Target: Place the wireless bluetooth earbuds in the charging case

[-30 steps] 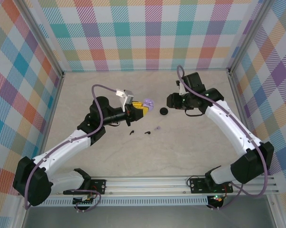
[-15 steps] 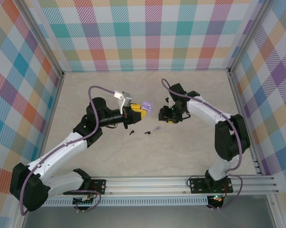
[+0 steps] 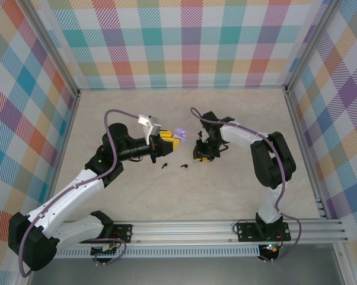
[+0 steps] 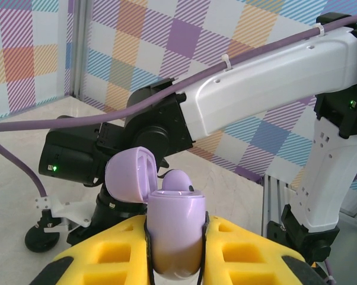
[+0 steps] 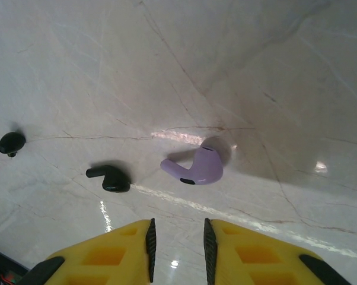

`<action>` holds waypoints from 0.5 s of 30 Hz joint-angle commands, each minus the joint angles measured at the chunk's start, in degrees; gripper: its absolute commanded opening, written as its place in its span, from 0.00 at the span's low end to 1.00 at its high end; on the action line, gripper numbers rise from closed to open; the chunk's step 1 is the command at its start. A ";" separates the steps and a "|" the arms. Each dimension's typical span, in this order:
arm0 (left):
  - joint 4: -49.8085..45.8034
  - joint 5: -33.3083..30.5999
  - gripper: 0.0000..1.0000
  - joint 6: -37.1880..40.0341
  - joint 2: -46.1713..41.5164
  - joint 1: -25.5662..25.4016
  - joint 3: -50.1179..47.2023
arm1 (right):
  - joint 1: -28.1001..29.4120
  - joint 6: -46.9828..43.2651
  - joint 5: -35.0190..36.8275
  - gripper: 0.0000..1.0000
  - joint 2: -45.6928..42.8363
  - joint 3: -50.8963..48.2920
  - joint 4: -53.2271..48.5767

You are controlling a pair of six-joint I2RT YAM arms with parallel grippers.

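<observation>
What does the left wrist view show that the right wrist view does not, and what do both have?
Left wrist view: a pale lilac round charging case with its lid open and a lilac earbud sitting in it, clamped between the left fingers; the white right arm beyond. Right wrist view: a loose lilac earbud, a black stemmed earbud and a second black earbud, ahead of the right fingers, which stand apart, holding nothing. Both: yellow fingers at the bottom edge, and the pale marble table.
</observation>
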 commanded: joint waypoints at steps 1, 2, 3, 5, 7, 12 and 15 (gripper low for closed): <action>0.00 -0.54 0.05 1.01 -1.13 -0.52 1.80 | 0.43 -0.38 -1.70 0.30 1.65 1.93 -0.90; -0.05 -0.57 0.05 1.00 -1.13 -0.52 1.82 | 0.51 -0.33 -1.79 0.29 1.92 1.95 -0.84; -0.09 -0.66 0.05 1.00 -1.18 -0.47 1.74 | 0.59 -0.33 -1.75 0.29 2.19 1.95 -0.89; -0.17 -0.65 0.05 0.88 -1.21 -0.52 1.63 | 0.61 -0.25 -1.30 0.28 2.58 1.86 -0.81; -0.18 -0.65 0.05 0.77 -1.26 -0.52 1.54 | 0.63 0.09 -0.66 0.28 2.85 1.65 -0.75; -0.26 -0.88 0.05 0.76 -1.16 -0.52 1.35 | 0.65 0.58 -0.22 0.28 3.63 1.51 0.23; -0.27 -0.96 0.05 0.76 -1.17 -0.48 1.23 | 0.63 0.84 -0.35 0.29 4.34 1.93 0.71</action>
